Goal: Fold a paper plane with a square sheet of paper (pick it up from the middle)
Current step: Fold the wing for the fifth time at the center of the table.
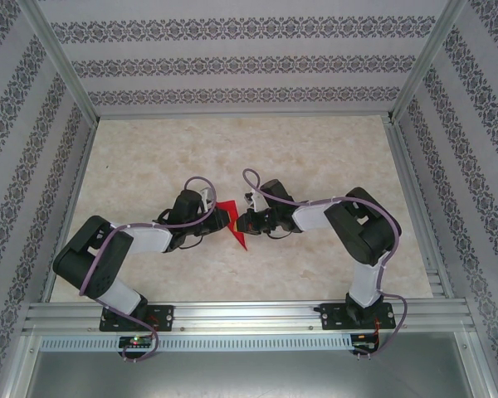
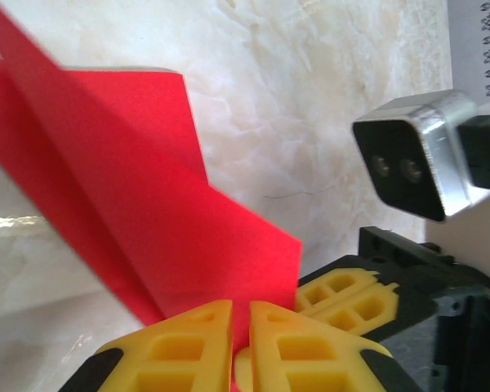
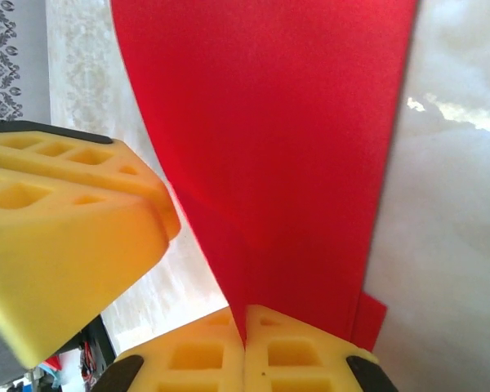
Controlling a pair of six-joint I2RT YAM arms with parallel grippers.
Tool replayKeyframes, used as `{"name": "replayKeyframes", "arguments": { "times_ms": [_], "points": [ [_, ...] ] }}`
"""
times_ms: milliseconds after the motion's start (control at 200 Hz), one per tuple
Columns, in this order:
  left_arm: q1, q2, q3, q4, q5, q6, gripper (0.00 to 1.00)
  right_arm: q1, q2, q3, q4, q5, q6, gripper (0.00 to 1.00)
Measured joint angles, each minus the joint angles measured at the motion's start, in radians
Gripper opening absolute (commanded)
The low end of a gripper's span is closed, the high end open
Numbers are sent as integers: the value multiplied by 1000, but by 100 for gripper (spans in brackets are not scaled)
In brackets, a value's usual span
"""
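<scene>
As both arms [image 1: 141, 240] reach in from the near edge, the left gripper [image 1: 218, 219] [image 2: 241, 314] and right gripper [image 1: 247, 222] [image 3: 245, 322] meet mid-table, face to face. Left jaws are pinched tight on the red paper [image 1: 231, 214] [image 2: 163, 204] [image 3: 286, 122]; right jaws are clamped on it too, from the right side. Paper's folded, its sharp tip pointing near, broad edge far, bare table [image 1: 315, 149] beyond.
</scene>
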Motion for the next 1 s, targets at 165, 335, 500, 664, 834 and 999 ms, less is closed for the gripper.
{"name": "replayKeyframes", "arguments": {
  "times_ms": [165,335,500,664,834,999],
  "points": [
    [0,33,21,8,6,0,13,0,10,6,-8,-12,0,8],
    [0,70,36,8,5,-1,12,0,11,19,-22,-13,-5,15],
    [0,76,38,7,-7,-5,12,0,10,27,-41,-11,-21,26],
    [0,89,49,6,-25,-9,11,1,-11,27,-83,18,-51,32],
    [0,114,64,4,-32,-13,11,16,-82,19,-106,98,-93,36],
    [0,129,69,-1,-42,-26,11,64,-142,0,-121,215,-145,45]
  ]
}}
